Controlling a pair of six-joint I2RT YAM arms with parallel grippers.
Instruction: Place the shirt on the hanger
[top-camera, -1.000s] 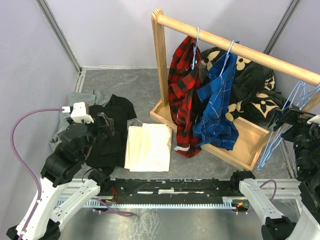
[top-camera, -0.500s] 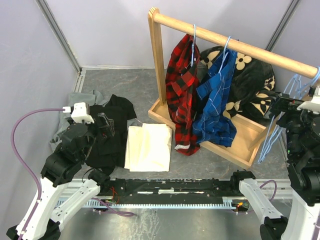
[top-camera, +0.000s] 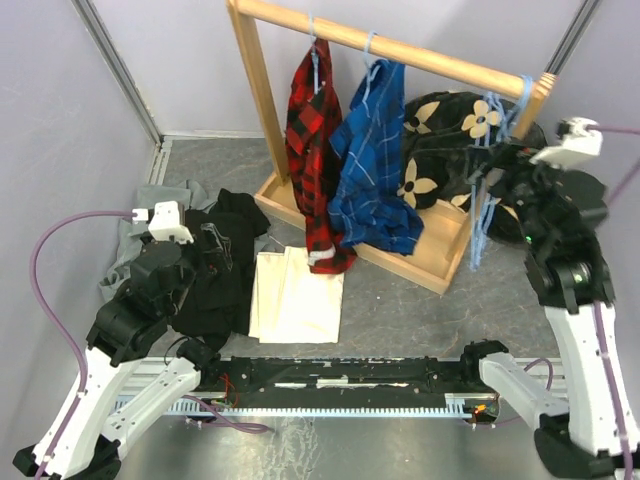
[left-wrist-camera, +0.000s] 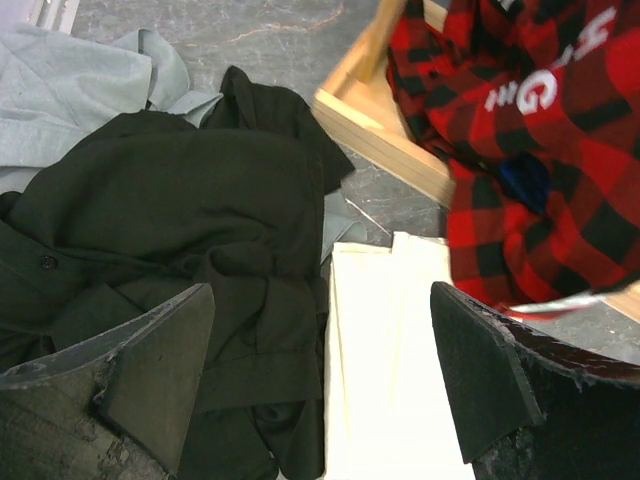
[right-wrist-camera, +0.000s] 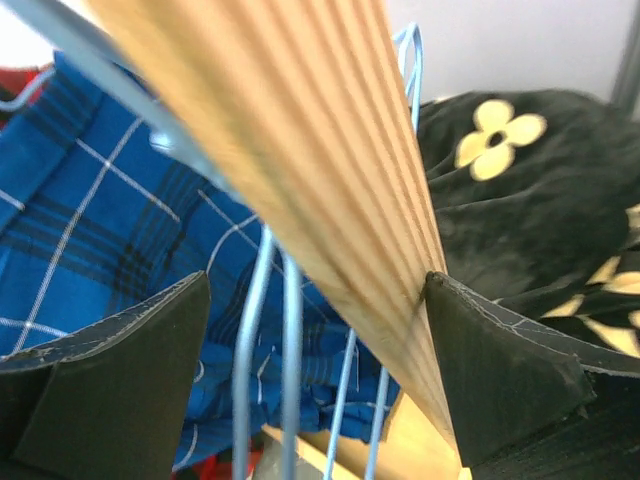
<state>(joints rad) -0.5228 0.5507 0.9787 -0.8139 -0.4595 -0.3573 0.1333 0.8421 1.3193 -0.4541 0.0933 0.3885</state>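
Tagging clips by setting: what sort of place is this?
Probably a lab test cell, not a home: bare pale partition walls, a small wooden rack staged on a grey table, and a metal mounting rail along its near edge.

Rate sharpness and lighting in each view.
Top external: evenly lit, sharp across the wooden rack. Left wrist: black shirt in focus, its folds still readable. Right wrist: wooden rail and light-blue hangers blurred, too close to the lens.
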